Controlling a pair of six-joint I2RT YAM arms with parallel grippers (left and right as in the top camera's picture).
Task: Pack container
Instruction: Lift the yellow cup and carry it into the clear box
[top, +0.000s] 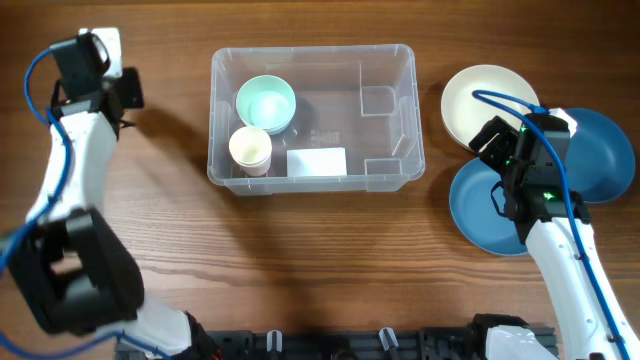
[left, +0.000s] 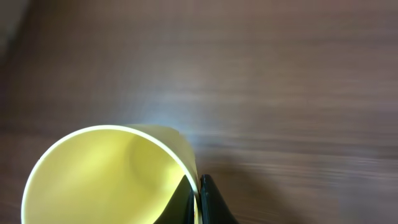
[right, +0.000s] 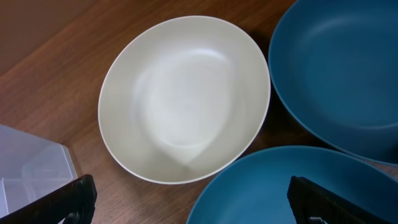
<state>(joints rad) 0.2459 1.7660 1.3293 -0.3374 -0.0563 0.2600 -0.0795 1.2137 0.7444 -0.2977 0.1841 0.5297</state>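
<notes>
Clear plastic container (top: 414, 120) sits mid bench (top: 320, 260), long axis L-R, to the right of left pincer (left: 199, 198), which pinches yellow cup (left: 106, 180) by its rim, while right pincer (right: 193, 199), spread wide, hovers over white bowl (right: 186, 99) just past container's right end.

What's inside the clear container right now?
In the container: mint bowl and cream cup at its left end, white label on the base. Anything under the bowl is hidden.

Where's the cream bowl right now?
Overhead view, upper right: the cream bowl sits on the table, right of the container, beside two blue bowls.
</notes>
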